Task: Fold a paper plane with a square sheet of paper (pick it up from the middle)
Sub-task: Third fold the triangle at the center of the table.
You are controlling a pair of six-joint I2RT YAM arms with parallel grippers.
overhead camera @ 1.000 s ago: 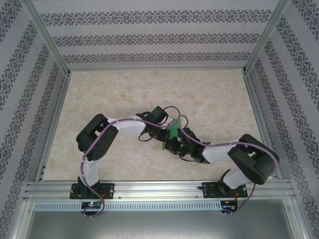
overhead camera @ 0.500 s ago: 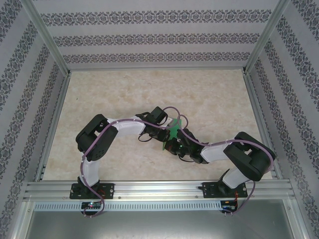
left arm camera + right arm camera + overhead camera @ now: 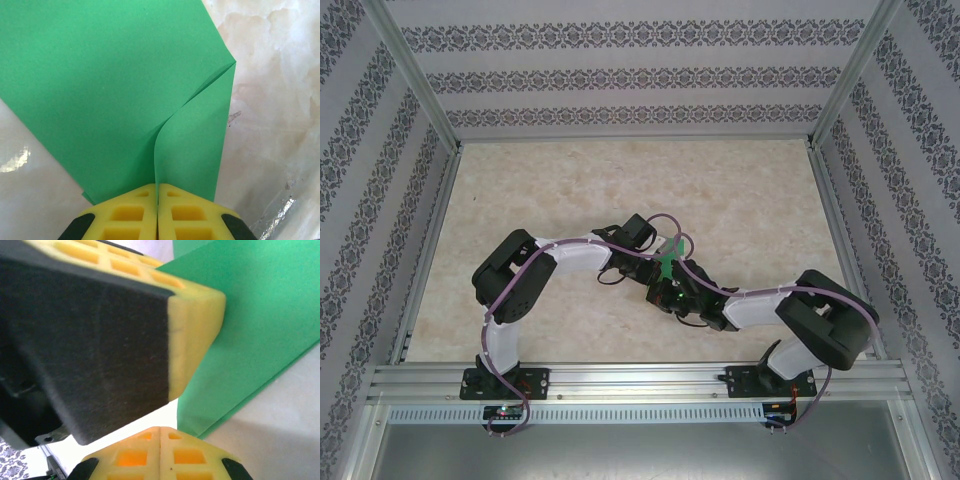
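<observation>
The square sheet of paper (image 3: 115,90) is bright green and partly folded, with one flap curling along a crease. My left gripper (image 3: 158,188) is shut on its near edge, holding it above the table. From above, the paper (image 3: 667,265) is a small green strip where both arms meet at the table's centre, between my left gripper (image 3: 657,268) and my right gripper (image 3: 672,292). My right gripper (image 3: 160,430) is shut, its yellow pads pressed together with nothing visible between them. The paper (image 3: 260,325) hangs just right of those tips. The left gripper's finger (image 3: 100,340) looms close above them.
The marbled beige tabletop (image 3: 620,180) stretches behind and to both sides of the arms. Patterned walls and aluminium frame rails (image 3: 630,378) enclose the workspace. Purple cables (image 3: 665,222) loop over both wrists.
The right arm's elbow swung slightly left and came back. The green paper between the grippers now looks a little narrower from above. Both grippers stayed shut.
</observation>
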